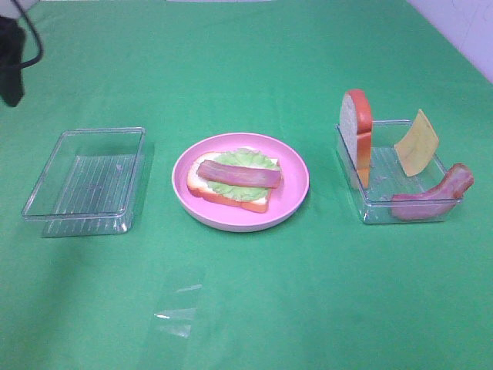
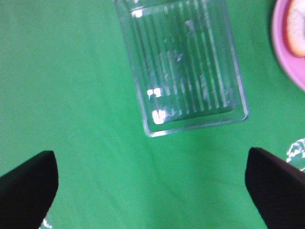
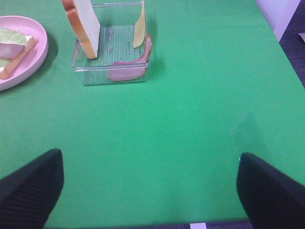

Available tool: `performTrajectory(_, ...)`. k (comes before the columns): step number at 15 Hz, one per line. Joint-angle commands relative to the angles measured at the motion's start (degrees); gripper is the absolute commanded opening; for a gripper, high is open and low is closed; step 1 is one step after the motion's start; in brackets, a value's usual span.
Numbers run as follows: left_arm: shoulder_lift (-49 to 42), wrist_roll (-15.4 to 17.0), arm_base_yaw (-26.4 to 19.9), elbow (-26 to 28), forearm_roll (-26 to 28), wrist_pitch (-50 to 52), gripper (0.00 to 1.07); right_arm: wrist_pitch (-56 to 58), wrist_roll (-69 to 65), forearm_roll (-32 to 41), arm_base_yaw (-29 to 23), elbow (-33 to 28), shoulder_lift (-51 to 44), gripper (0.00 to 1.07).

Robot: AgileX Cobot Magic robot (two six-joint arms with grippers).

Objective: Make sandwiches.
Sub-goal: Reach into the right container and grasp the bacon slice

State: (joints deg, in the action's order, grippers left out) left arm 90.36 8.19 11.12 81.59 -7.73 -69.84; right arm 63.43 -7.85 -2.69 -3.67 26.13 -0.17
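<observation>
A partly built sandwich (image 1: 233, 180) lies on the pink plate (image 1: 296, 181) in the middle: a bread slice, green lettuce and one bacon strip on top. It shows partly in the right wrist view (image 3: 12, 52). The right clear tray (image 1: 368, 210) holds an upright bread slice (image 1: 357, 132), a yellow cheese square (image 1: 417, 142) and a bacon strip (image 1: 433, 197). These also show in the right wrist view: bread (image 3: 83, 26), cheese (image 3: 139, 28), bacon (image 3: 128, 69). My left gripper (image 2: 152, 186) and right gripper (image 3: 150, 188) are open, empty, and far from the food.
An empty clear tray (image 1: 85, 181) stands at the left; it is below the left gripper in the left wrist view (image 2: 183, 64). A green cloth covers the table. A dark arm part (image 1: 11, 65) sits at the far left edge.
</observation>
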Motion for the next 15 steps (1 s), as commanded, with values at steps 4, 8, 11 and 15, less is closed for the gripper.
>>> performTrajectory(4, -17.48, -2.23, -13.29, -18.05, 4.81, -1.03, 1.01, -0.11, 0.29, 0.11, 0.23, -0.17, -1.09, 0.96)
performTrajectory(8, -37.18, -3.15, -16.16, -33.69, 8.88, 6.02, 1.01, -0.11, 0.29, 0.11, 0.23, -0.17, -1.09, 0.96)
performTrajectory(11, -55.00, -7.28, -16.16, -44.52, 8.88, 10.37, 1.01, -0.11, 0.29, 0.11, 0.23, -0.17, -1.09, 0.96)
performTrajectory(15, -70.65, -8.77, -16.16, -50.71, 9.45, 9.74, 1.01, -0.11, 0.29, 0.11, 0.23, -0.17, -1.09, 0.96)
